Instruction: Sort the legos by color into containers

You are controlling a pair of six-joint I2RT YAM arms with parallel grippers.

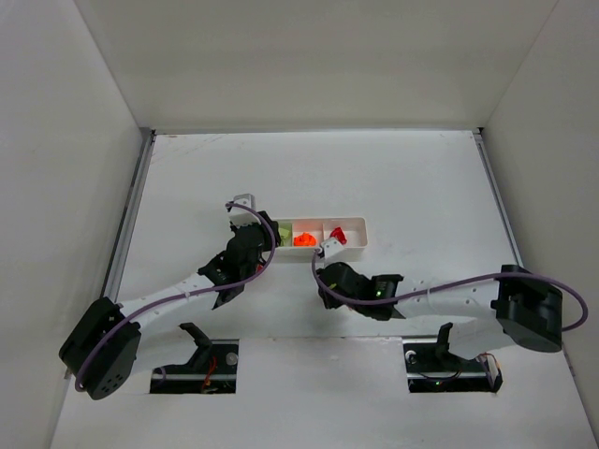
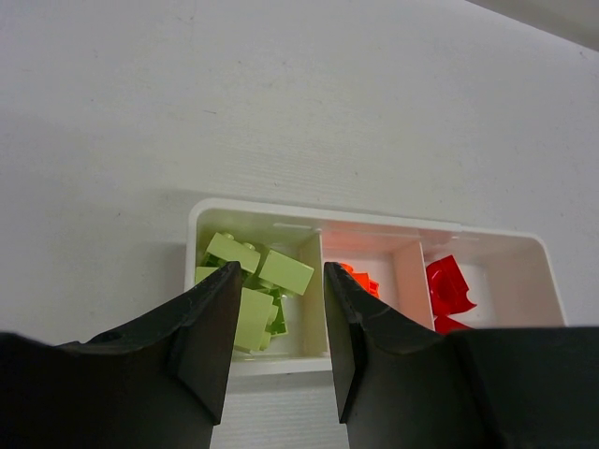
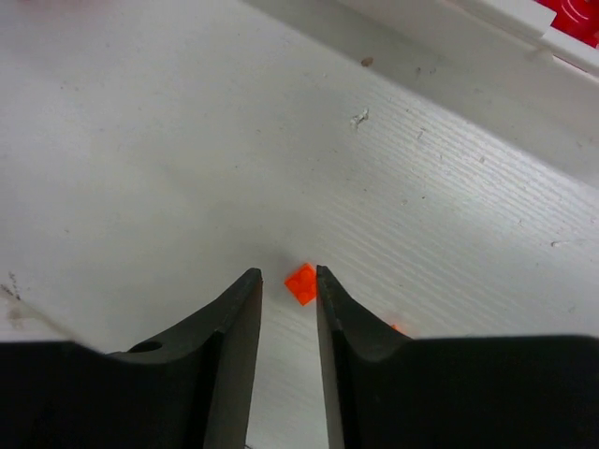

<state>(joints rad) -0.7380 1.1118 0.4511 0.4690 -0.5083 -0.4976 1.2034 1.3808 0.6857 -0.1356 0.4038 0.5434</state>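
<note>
Low in the right wrist view, the right gripper point(image 3: 286, 273) is hovering at the table point(image 3: 140, 140). Its jaws are standing narrowly apart around a stray orange lego point(image 3: 301, 283), which is touching neither finger. I am judging it lined up for a pinch, not clamped. I am holding the left gripper point(image 2: 281, 276), jaws apart and empty, over the tray point(image 2: 374, 223) at its left compartment of green legos point(image 2: 285, 271). That is leaving the orange pile point(image 2: 360, 279) at centre reachable, with the red pile point(image 2: 447, 285) lying at right.
</note>
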